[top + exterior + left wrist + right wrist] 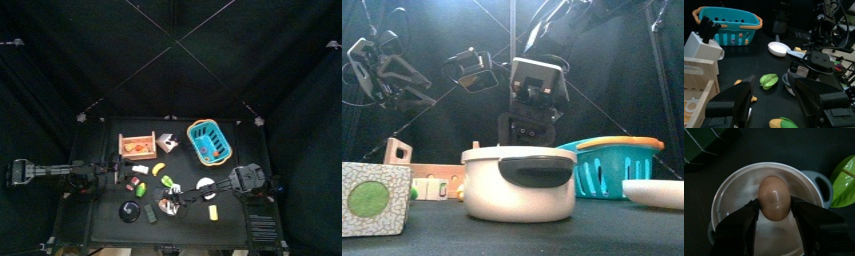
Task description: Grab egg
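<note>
The egg (774,192) is light brown and lies in a white pot (734,185). My right gripper (774,204) reaches down into the pot, jaws open, one on each side of the egg and close to it. In the front view the pot (516,195) stands near and large with the right gripper (527,128) hanging into it from behind; the egg is hidden there. From above, the right gripper (179,200) is at the table's front middle. My left gripper (774,87) rests open and empty over the table's left side (107,172).
A teal basket (207,142), a white knife block (167,142) and a wooden crate (135,148) stand at the back. A green vegetable (844,178) lies beside the pot. A white frying pan and a corn cob (781,122) lie nearby. A green-and-white box (372,200) stands front left.
</note>
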Robot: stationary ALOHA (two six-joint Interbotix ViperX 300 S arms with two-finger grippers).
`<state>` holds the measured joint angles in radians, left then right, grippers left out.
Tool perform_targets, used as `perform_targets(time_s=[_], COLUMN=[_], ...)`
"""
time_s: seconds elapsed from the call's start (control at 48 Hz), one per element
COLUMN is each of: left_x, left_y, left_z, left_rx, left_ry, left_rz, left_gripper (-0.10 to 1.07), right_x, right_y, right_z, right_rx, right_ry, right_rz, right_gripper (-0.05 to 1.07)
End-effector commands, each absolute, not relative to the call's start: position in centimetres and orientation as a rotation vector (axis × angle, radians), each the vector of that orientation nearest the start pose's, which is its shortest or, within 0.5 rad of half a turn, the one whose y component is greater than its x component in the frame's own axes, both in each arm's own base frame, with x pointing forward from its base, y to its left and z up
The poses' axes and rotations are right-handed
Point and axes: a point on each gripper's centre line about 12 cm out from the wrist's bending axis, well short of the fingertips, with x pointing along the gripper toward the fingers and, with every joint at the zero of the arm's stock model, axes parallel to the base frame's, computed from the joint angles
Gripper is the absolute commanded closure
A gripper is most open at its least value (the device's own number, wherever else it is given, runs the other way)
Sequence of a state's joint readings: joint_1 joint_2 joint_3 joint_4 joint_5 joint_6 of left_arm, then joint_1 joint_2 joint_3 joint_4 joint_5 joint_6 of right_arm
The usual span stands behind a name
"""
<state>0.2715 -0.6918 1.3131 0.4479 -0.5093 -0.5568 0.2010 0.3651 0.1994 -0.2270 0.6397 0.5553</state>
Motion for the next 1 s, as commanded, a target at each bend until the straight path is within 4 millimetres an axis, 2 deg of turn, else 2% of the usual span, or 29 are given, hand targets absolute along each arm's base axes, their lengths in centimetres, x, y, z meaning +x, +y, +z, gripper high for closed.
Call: perform_targets(time_s=[0.0, 0.104, 0.5, 0.979], left_x=[21.4, 21.4, 21.5, 21.5], left_y=[3.4, 3.4, 3.3, 3.2], left_z=[20.8, 20.8, 20.9, 20.9], left_rx=[-0.194, -0.194, -0.194, -0.194], left_ry=[0.132, 0.132, 0.128, 0.128], left_rz=[0.07, 0.07, 0.065, 0.062], left_gripper=[0.08, 0.08, 0.08, 0.08], right_x=[45.7, 45.6, 45.3, 44.7], right_y=[7.4, 7.4, 7.2, 8.1], right_z=[13.2, 13.9, 18.6, 20.1], right_rx=[0.138, 0.133, 0.086, 0.085], right_ry=[1.136, 1.143, 1.066, 1.046], right_rz=[-0.162, -0.17, -0.171, -0.155], right_gripper=[0.37, 0.41, 0.41, 0.42])
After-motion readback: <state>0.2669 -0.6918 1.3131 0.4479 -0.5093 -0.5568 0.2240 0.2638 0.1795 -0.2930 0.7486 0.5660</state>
